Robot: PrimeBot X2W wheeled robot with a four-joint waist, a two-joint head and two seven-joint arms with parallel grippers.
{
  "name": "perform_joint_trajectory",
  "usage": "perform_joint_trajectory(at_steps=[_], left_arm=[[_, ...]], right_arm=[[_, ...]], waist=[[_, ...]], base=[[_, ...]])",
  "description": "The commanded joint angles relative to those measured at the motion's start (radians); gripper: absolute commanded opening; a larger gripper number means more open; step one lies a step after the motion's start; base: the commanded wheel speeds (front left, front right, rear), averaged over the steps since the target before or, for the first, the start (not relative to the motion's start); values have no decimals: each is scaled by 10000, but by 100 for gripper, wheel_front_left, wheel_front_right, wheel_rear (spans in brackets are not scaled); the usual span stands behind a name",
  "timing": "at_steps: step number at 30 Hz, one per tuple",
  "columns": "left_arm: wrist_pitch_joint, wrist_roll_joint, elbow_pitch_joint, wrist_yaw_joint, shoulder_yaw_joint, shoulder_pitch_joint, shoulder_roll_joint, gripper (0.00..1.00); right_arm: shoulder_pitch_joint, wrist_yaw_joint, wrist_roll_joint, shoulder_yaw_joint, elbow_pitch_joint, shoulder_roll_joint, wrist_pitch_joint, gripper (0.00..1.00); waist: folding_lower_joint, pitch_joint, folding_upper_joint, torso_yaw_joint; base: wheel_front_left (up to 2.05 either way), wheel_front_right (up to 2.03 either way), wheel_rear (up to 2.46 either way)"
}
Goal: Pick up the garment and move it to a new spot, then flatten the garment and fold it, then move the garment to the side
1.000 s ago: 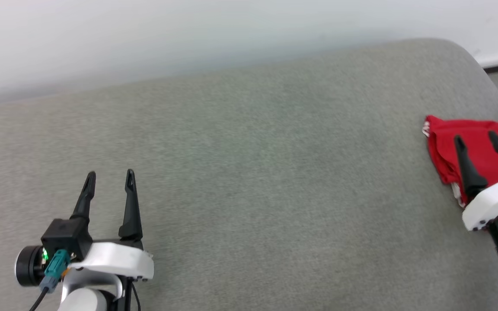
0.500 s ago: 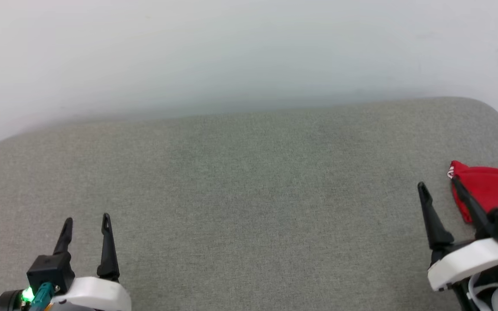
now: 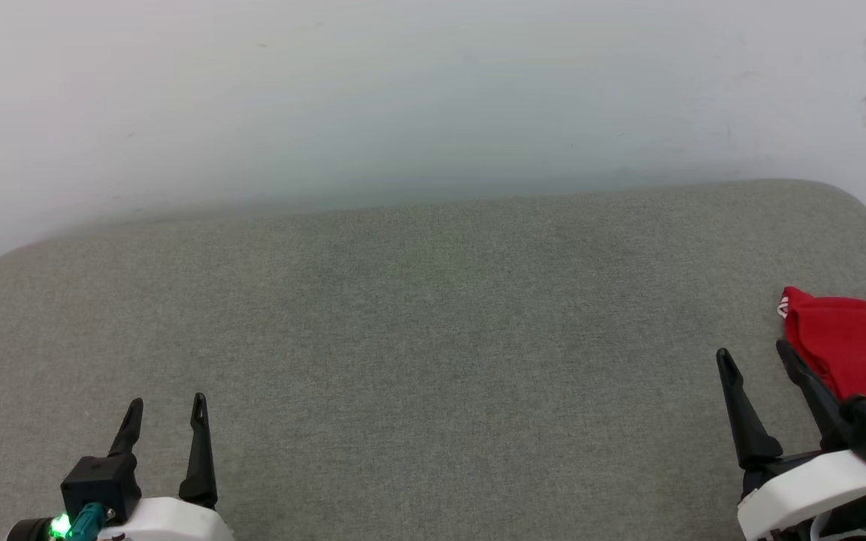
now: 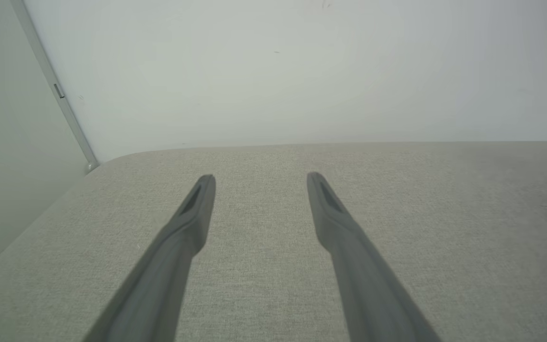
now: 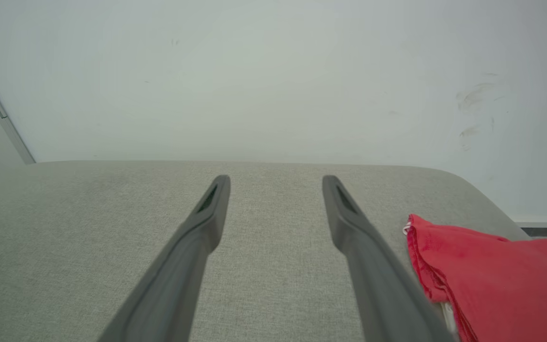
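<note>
- The shirt (image 3: 850,353) lies in a folded red bundle at the right end of the grey cushion (image 3: 433,315), near its rounded far corner. The head view's right edge cuts it off.
- A small bit of white trim (image 3: 782,306) shows at the bundle's far left corner. No letters or number are visible on the side facing up.
- The right gripper (image 3: 753,352) sits just left of the shirt with its two dark fingers spread wide apart and nothing between them.
- In the head view, its right-hand finger (image 3: 809,383) crosses in front of the shirt's near left edge. In the right wrist view, the same finger runs just beside the red fabric (image 5: 492,275). I cannot tell whether the two touch.
- The left gripper (image 3: 167,403) is well away at the cushion's other end, low in the head view. Its fingers are also parted and hold nothing.
- The left wrist view shows only bare grey cloth between and beyond those fingers (image 4: 197,213).
- A green light (image 3: 59,524) glows on the left wrist, next to a teal plug (image 3: 89,518).
- Behind the cushion stands a pale wall (image 3: 433,98), with a few dark scuff marks (image 5: 473,95) on its right side.
- A thin grey strip (image 4: 64,109) runs down the wall at the far left.
</note>
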Motion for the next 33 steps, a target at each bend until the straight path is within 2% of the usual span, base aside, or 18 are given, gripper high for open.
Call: perform_joint_trajectory(at_steps=[1, 15, 16, 19, 33], left_arm=[[17, -12, 27, 25, -16, -27, 14, 100], [-72, -101, 105, 65, -22, 21, -11, 100], [-33, -104, 110, 29, -25, 3, -39, 0], [-32, -113, 348, 1, -101, 122, -235, 0], [550, -2297, 608, -739, 556, -206, -813, 0]], right_arm=[[45, -8, 44, -27, -76, 35, 40, 100], [-66, -8, 131, 7, 13, -71, 182, 100], [-1, 0, 79, 4, 9, -35, 170, 0], [118, 0, 87, 41, 294, 34, 177, 0], [-206, -1, 2669, -204, 771, 264, 403, 0]], waist=[[2, 10, 0, -16], [2, -23, 0, -39], [2, -23, 0, -40], [2, -23, 0, -39], [2, 23, 0, 43]], base=[[0, 0, 0], [0, 0, 0], [0, 0, 0], [0, 0, 0], [0, 0, 0]])
